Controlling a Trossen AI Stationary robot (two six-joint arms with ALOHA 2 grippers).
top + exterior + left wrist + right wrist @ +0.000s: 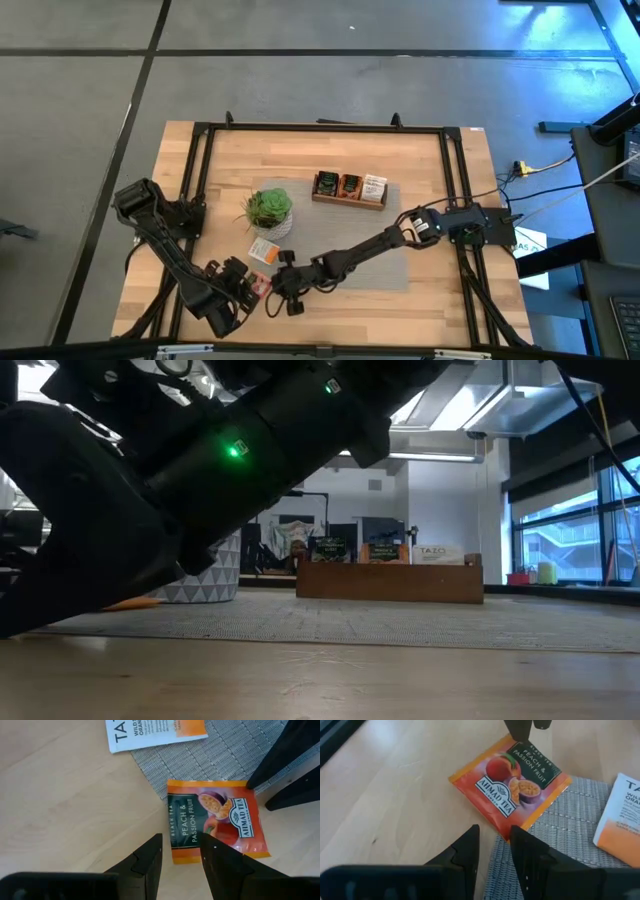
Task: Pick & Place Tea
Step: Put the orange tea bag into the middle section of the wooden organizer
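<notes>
Spanning the desk [440,290] as landmark: grey mat [390,262] at its middle, wooden box [349,189] on the mat's far part. Lying half on the mat's near corner, orange-red sachet [212,820], flat, unheld. Beside it, on the mat, white-and-orange sachet [155,732]. Facing across the orange-red sachet: left pincer [181,851] and right pincer [493,840], both slightly parted, empty.

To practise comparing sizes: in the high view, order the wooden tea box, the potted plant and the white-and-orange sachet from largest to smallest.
1. Wooden tea box, longest.
2. Potted plant, somewhat smaller, though its height nearer the camera may flatter it.
3. White-and-orange sachet, clearly smallest.
</notes>
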